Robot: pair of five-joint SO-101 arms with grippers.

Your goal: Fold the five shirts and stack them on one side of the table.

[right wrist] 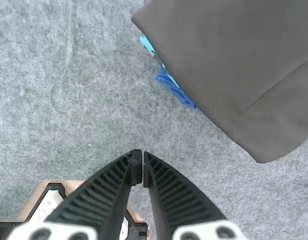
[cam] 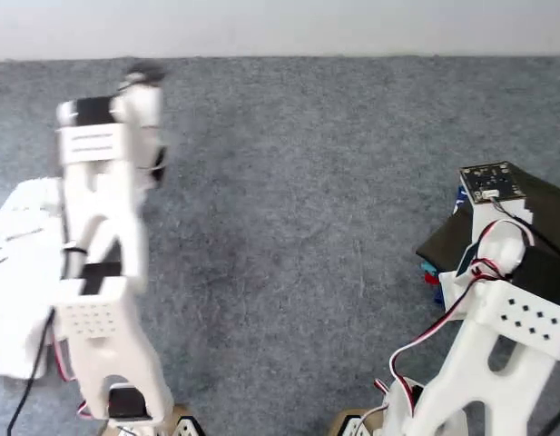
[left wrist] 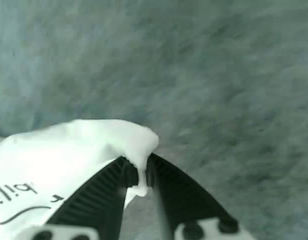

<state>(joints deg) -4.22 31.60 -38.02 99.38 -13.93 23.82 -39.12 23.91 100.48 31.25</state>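
Fabric of a white shirt (left wrist: 69, 150) with dark print is bunching into a peak where the left gripper (left wrist: 141, 177) is pinching it above the grey table (cam: 307, 227). The rest of it is lying at the table's left edge. The right gripper (right wrist: 139, 167) is sitting pressed together, holding nothing, near a stack (right wrist: 233, 70) that is showing dark brown over blue, cyan and red edges.

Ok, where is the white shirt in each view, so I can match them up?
High view: the white shirt lies at the picture's left edge, partly under the arm there.
Left wrist view: a bunched corner of it is pinched in the left gripper.
Right wrist view: this one looks at a dark folded shirt instead.
Shared landmark: the grey felt table cover under everything.
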